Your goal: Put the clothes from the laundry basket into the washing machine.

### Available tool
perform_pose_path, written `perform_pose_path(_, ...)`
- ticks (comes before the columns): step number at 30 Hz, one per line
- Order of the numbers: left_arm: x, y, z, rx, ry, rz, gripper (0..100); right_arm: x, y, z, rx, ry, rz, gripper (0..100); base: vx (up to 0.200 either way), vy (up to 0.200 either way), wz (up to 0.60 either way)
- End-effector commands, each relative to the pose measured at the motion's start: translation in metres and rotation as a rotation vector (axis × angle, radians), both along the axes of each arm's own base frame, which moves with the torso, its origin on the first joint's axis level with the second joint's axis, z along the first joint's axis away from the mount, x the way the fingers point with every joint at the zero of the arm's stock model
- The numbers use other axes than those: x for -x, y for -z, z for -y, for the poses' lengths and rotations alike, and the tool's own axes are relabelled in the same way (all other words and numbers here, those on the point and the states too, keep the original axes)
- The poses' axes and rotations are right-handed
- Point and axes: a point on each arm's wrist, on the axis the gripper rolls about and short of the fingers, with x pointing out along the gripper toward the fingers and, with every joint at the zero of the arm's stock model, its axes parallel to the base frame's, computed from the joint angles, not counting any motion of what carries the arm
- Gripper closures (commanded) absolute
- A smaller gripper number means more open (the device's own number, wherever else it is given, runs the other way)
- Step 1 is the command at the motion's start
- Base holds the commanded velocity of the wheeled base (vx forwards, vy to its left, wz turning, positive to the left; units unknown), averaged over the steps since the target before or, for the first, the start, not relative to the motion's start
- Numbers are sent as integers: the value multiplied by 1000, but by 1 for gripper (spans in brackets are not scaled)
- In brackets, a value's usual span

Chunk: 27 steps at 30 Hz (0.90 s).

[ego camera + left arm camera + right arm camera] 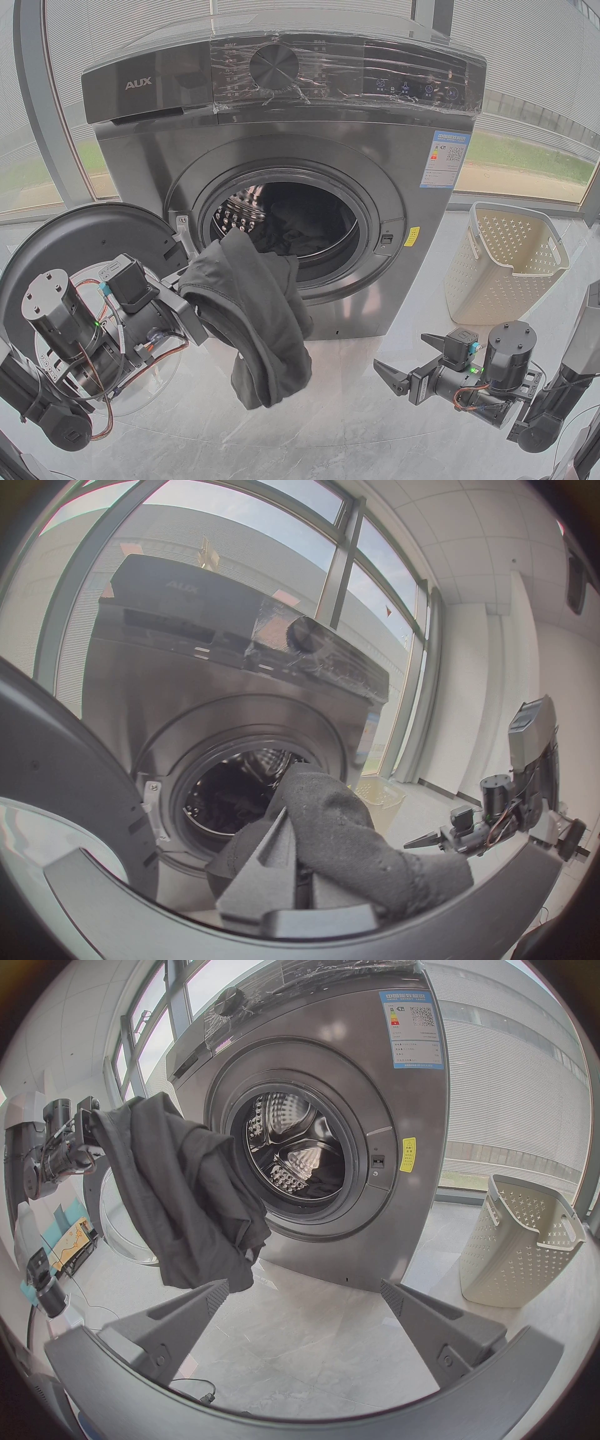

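Dark clothes [292, 232] inside drum [240, 211], garment [259, 315] — left claw [303, 880] gripping

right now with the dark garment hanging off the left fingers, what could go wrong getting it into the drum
1. Most of the dark garment hangs lower than the drum opening, and the left fingers grip it near its top. Its tail may snag on the rim or end up outside.
2. The open door sits right beside the left arm, so a swing could knock it.
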Motion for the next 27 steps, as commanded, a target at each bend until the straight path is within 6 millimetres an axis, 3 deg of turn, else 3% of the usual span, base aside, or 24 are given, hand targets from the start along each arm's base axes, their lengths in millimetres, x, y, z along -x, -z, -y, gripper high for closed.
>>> perform_pose_path(1, -7, 13, -8, -35, -55, -42, 100, -3, -1, 0, -4, 7, 4, 0, 0, 0, 0)
perform_pose_path(8, -14, 25, -2, -59, -78, -76, 100, -3, 0, 0, -5, 0, 2, 0, 0, 0, 0)
perform_pose_path(14, -20, 32, 1, -88, -90, -86, 100, -2, -1, 0, -5, -3, 2, 0, 200, 0, 0)
perform_pose_path(20, -19, 34, 4, -96, -92, -86, 100, -1, 0, -1, -7, -7, -3, 0, 0, 0, 0)
perform_pose_path(27, -21, 38, 6, -107, -89, -99, 100, 0, 0, -1, -8, -9, -4, 0, 171, 0, 0)
